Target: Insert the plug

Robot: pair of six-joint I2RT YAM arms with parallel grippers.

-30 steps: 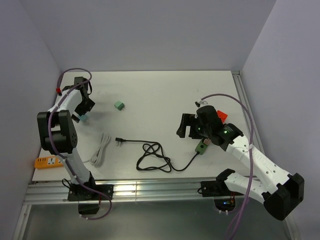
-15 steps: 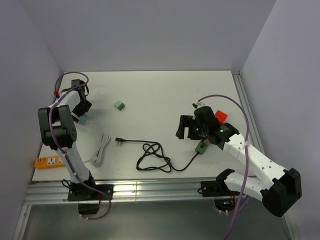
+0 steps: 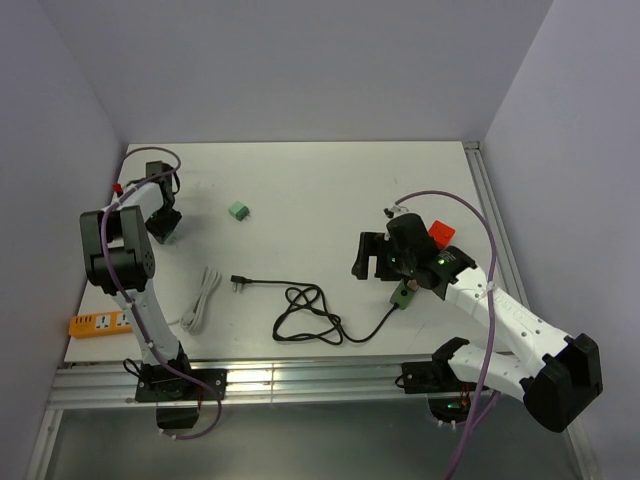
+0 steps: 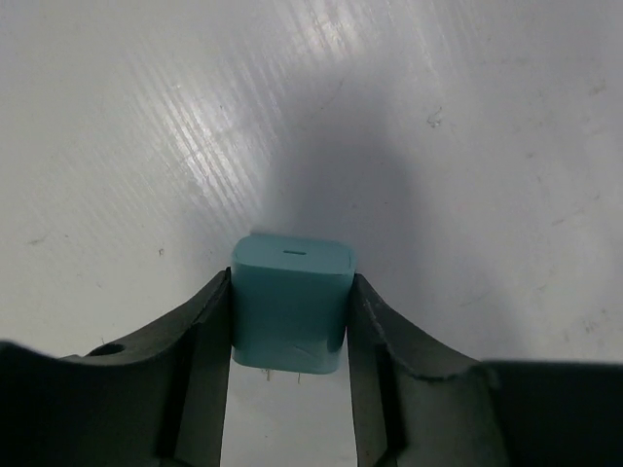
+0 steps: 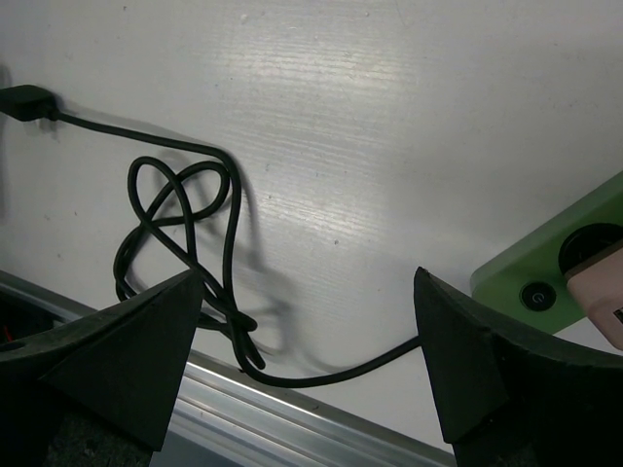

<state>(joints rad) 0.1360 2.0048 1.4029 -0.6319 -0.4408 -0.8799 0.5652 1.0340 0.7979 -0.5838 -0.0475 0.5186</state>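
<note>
Teal square plug (image 4: 290, 306): clamped in left end effector (image 4: 290, 287), far left of green socket strip (image 3: 403, 293), only just gripped where it lay; insertion not begun. Right end effector (image 5: 307, 277): spread wide, over strip.

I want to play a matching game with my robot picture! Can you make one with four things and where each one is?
Things:
1. teal block
2. black cord
3. orange power strip
4. small green block

Places:
A. at the left edge of the table, near the front
B. lying alone toward the back of the table
C. pinched in the left gripper
D. looped in the middle of the table

Pairs: 1-C, 2-D, 3-A, 4-B.
</note>
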